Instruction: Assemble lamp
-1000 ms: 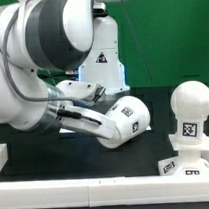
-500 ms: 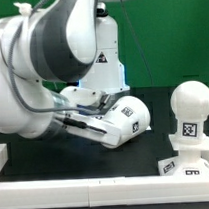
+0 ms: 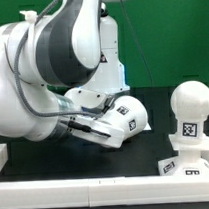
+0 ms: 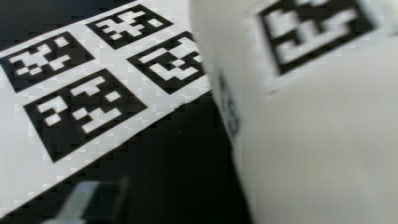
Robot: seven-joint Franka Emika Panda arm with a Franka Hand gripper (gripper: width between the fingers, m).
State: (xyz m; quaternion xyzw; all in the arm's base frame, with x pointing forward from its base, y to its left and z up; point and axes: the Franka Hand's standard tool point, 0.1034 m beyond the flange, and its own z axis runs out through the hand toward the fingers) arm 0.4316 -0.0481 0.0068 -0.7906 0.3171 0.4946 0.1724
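Observation:
The white tapered shade (image 3: 126, 115) lies tilted on its side on the black table, tags showing. My gripper (image 3: 91, 124) is right against its side facing the exterior view's left, mostly hidden by the arm. In the wrist view the shade (image 4: 302, 110) fills one side, very close. One grey fingertip (image 4: 80, 200) shows with a dark gap between it and the shade; the other finger is hidden. The round-headed bulb (image 3: 192, 97) stands upright on the flared base (image 3: 186, 164) at the exterior view's right.
The marker board (image 4: 89, 75) lies on the table beyond the shade in the wrist view. The large white robot pedestal (image 3: 107, 57) stands behind. A white ledge (image 3: 98, 188) runs along the table's front edge.
The arm has moved slightly sideways and down beside the shade. The shade is still in about the same place. The bulb and base have not moved.

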